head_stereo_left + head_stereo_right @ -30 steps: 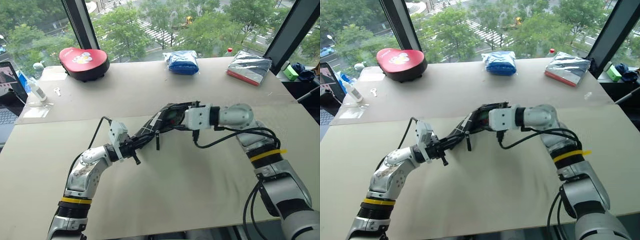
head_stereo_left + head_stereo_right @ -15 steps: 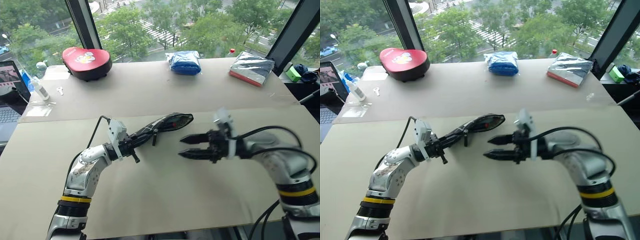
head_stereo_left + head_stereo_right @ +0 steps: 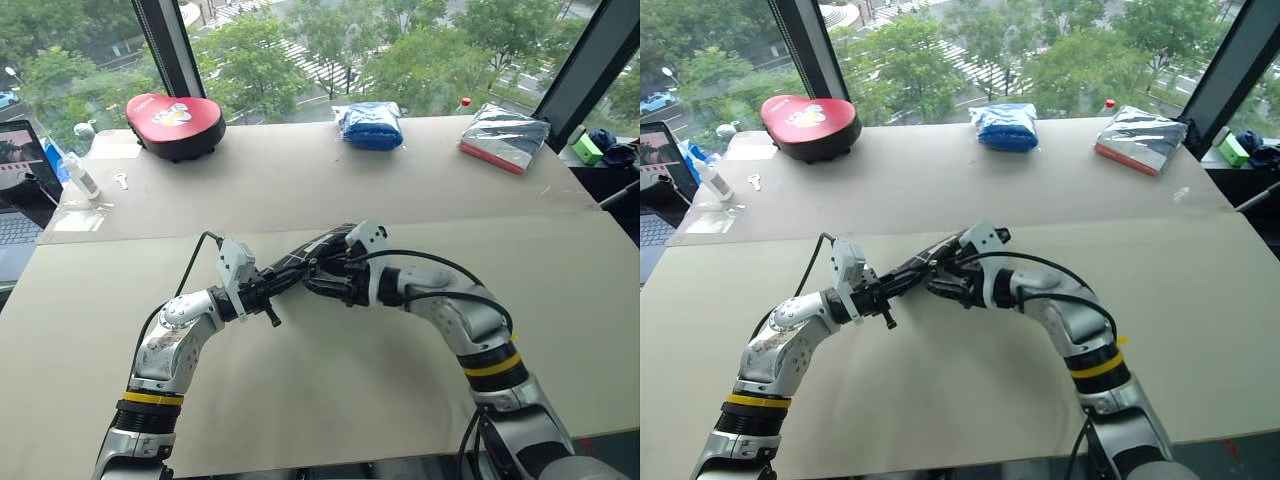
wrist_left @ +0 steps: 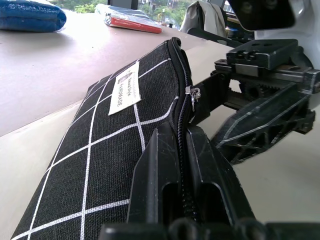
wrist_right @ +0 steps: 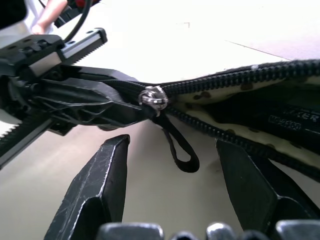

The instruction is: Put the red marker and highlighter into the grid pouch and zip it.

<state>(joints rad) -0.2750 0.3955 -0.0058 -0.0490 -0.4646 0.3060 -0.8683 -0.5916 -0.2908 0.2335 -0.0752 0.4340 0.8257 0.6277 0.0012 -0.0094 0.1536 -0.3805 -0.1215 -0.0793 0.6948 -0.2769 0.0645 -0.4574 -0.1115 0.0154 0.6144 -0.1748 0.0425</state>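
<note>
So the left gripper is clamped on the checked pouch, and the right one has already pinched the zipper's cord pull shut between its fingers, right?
Not quite. The left gripper is clamped on the grid pouch, but the right wrist view shows the right gripper open, its fingers either side of the cord pull, not pinching it.

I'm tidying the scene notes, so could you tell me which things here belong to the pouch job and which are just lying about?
Job: grid pouch, clamped by the left gripper; its zipper pull, between the open right gripper fingers.

Lying about: red heart-shaped case, blue bag, silver packet, laptop.
</note>
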